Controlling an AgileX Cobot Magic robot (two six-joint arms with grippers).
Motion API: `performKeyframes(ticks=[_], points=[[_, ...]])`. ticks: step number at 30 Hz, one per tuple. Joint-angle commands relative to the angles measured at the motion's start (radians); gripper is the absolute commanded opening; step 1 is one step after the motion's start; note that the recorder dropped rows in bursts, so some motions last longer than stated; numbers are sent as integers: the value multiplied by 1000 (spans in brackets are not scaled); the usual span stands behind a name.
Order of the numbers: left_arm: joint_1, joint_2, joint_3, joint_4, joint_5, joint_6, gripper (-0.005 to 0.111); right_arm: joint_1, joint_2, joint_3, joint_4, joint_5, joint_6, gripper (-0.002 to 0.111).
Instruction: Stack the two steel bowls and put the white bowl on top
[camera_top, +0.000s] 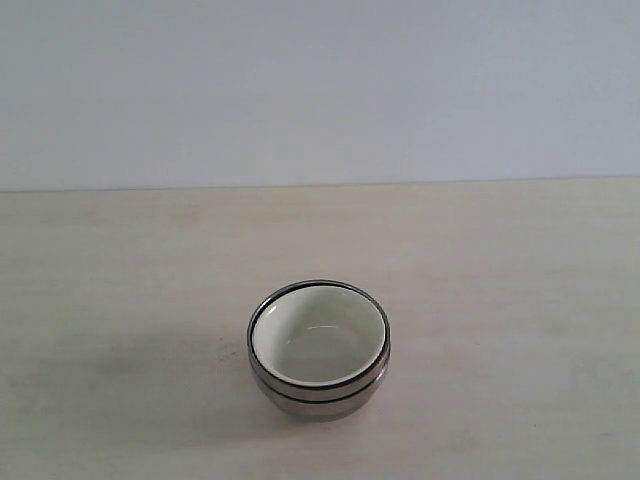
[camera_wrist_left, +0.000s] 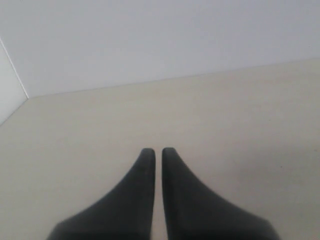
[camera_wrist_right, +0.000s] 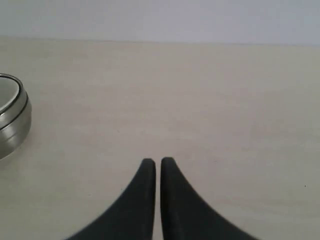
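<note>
Nested mid pale table (camera_top: 520, 330): two shiny round steel bowls (camera_top: 320, 400), small cream-white china bowl (camera_top: 318, 340) inside. Steel looks slippery, china breakable; pinch rim. Empty, pinched narrow: left claw (camera_wrist_left: 158, 150), right claw (camera_wrist_right: 157, 161).

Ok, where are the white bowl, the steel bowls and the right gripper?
white bowl (camera_top: 318, 345): exterior view, inside wall.
steel bowls (camera_top: 315, 403): exterior view, front outer wall.
right gripper (camera_wrist_right: 158, 162): right wrist view, between the jaws' tips.

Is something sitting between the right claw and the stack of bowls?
Nothing visible. Only bare table lies between the right gripper and the steel bowls, and the white bowl already sits inside them.
</note>
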Motion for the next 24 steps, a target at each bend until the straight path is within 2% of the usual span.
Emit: performKeyframes(ticks=[1, 4, 10, 24], points=[[2, -4, 3, -7, -8, -10, 4, 2, -6, 0, -4, 0, 11, 0], [2, -4, 3, -7, -8, -10, 4, 2, -6, 0, -48, -7, 37, 0], [2, -4, 3, -7, -8, -10, 4, 2, -6, 0, -263, -14, 341, 0], [2, -4, 3, -7, -8, -10, 4, 2, -6, 0, -268, -20, 284, 0]])
